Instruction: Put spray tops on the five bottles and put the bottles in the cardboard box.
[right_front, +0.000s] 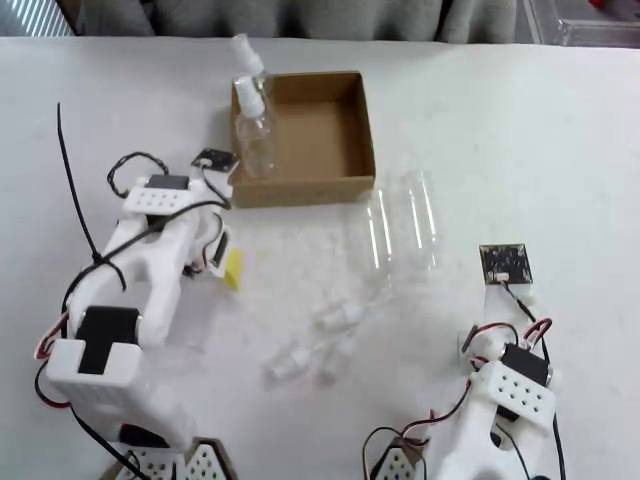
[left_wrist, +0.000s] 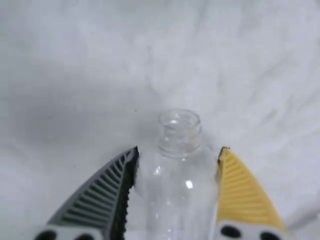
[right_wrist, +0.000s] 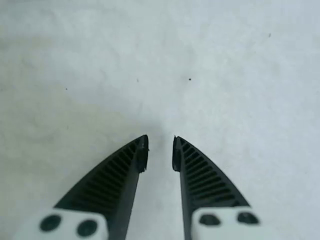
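Note:
My left gripper (left_wrist: 177, 157) has its grey and yellow fingers shut on a clear, uncapped bottle (left_wrist: 177, 175), neck pointing away over the white table. In the high view that gripper (right_front: 225, 262) sits just in front of the cardboard box (right_front: 345, 130). Two bottles with spray tops (right_front: 255, 130) stand against the box's left wall. Two more clear bottles (right_front: 400, 225) lie side by side right of the box's front. Loose spray tops (right_front: 335, 318) are scattered mid-table. My right gripper (right_wrist: 159, 152) hangs over bare table, its black fingers nearly together and holding nothing.
The right arm (right_front: 505, 385) rests at the near right edge of the table. A black cable (right_front: 75, 190) arcs up from the left arm. A clear plastic container (right_front: 580, 20) stands at the far right corner.

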